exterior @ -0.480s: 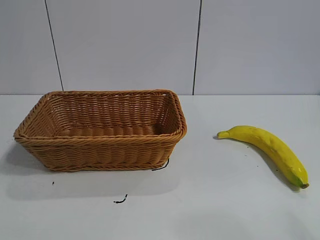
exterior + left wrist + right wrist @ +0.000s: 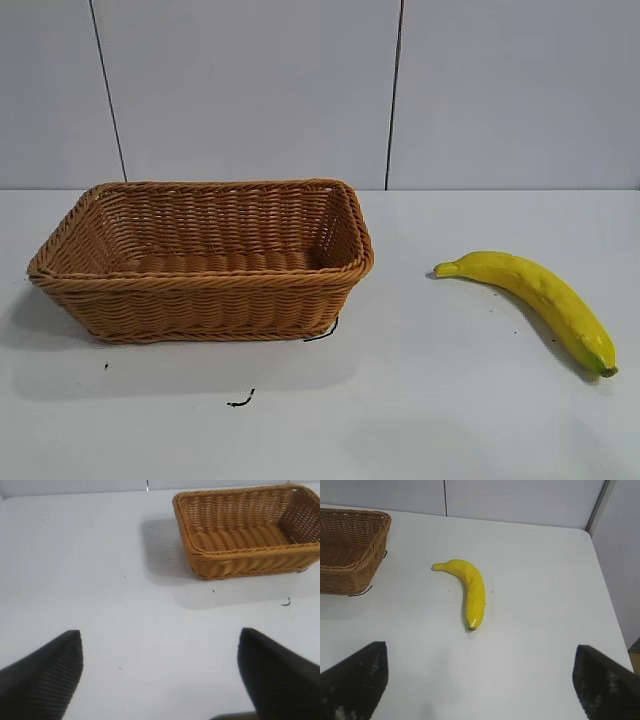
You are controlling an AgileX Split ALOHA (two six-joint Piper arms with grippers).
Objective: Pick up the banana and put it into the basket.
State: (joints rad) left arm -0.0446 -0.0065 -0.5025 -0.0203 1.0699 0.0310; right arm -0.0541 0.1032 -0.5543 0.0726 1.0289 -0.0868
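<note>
Nothing is seen moved since the earlier frame: banana lies untouched (pre-grasp), right end effector spread wide; approach needed toward banana.

My view: white table under soft even light, pale grey panelled wall behind, two dark vertical seams, small black marks on tabletop

Exterior: level, facing the back wall across the table.
Left wrist: high, angled down, the basket far off.
Right wrist: high, angled down over the banana.
Shared: basket, all views.
</note>
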